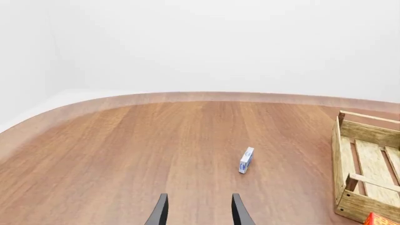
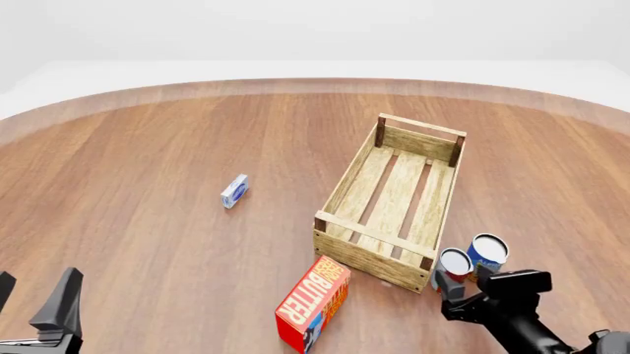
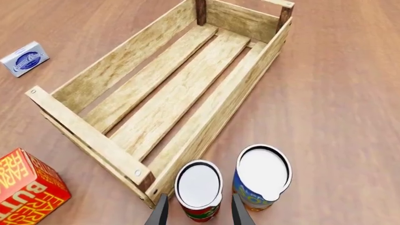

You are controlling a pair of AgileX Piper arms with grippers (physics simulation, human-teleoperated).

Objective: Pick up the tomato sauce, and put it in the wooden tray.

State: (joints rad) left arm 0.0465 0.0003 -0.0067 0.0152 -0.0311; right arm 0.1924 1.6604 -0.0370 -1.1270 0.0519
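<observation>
The tomato sauce [image 3: 198, 185], a small can with a red label and a pale lid, stands upright just outside the near corner of the wooden tray [image 3: 125, 79]. My right gripper [image 3: 198, 208] is open, with one finger on each side of the can and a small gap to it. In the front view the tomato sauce [image 2: 454, 265] sits by the near right corner of the wooden tray [image 2: 340, 193], with my right gripper [image 2: 465, 286] right in front of it. My left gripper [image 2: 35, 293] is open and holds nothing at the near left; the left wrist view shows this gripper [image 1: 198, 213] above bare wood.
A blue-and-yellow can [image 3: 262, 176] stands touching or nearly touching the tomato sauce on its right. A red butter box [image 2: 313, 302] lies near the tray's front left corner. A small blue-and-white box [image 2: 234, 191] lies left of the tray.
</observation>
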